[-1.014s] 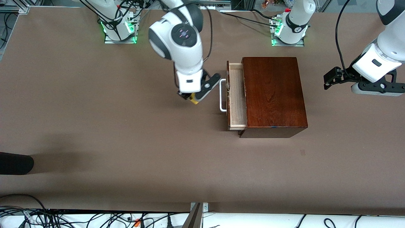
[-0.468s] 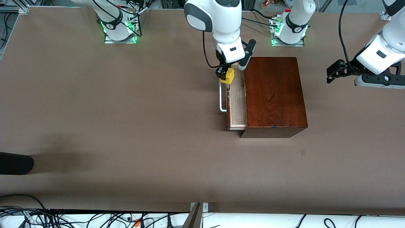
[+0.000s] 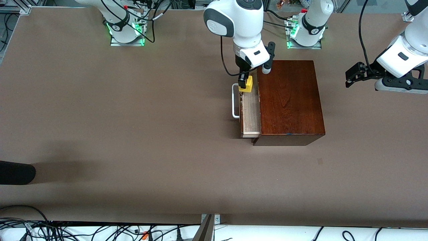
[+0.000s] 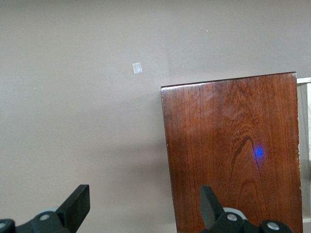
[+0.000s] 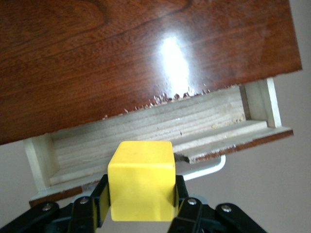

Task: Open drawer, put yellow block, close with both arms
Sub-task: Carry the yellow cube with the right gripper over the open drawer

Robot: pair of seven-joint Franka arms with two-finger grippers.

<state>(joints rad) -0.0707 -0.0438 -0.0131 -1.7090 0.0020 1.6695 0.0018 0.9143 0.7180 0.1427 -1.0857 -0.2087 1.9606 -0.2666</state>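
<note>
The dark reddish-brown wooden box stands mid-table with its drawer pulled partly open, pale inside, white bar handle facing the right arm's end. My right gripper is shut on the yellow block and holds it over the open drawer's end nearest the robot bases. The right wrist view shows the block clamped between both fingers above the drawer's interior. My left gripper is open and empty in the air past the box, toward the left arm's end; its wrist view shows the box top.
A black object lies at the table's edge toward the right arm's end. A small pale mark is on the table nearer the front camera than the box. Cables run along the table's front edge.
My right gripper has carried the yellow block from the air beside the handle to over the open drawer. The left arm has barely moved.
</note>
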